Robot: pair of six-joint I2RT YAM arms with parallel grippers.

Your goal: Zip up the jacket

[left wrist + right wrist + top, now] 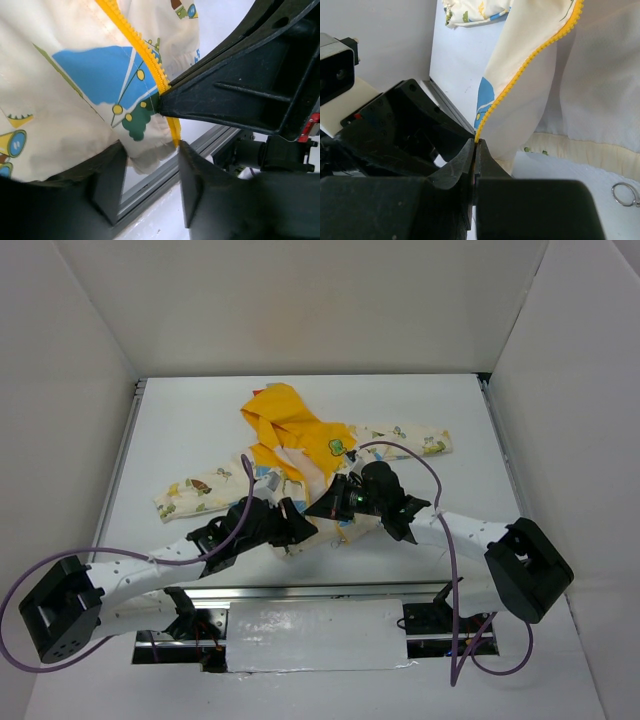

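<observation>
From the top view I had the jacket [300,455] near the middle of the white table [190,420]. Its hood-to-hem line ran up and down the frame. The yellow hood [283,415] pointed to the upper edge, leaning a little left, and the hem lay low in the frame, by both grippers. One sleeve [195,492] reached toward the lower left and the other sleeve [415,440] toward the right. The green chest patch [338,447] sat just right of centre.

The right gripper [476,145] had its fingers pressed together on the lower end of the yellow zipper [142,47], which slanted from top centre down to that pinch.

The left gripper [150,150] stood wide, with hem cloth sagging into the gap. I could not tell whether the cloth touched either finger.

A small metal ring [624,194] lay on the table at the lower right of the right wrist view.
</observation>
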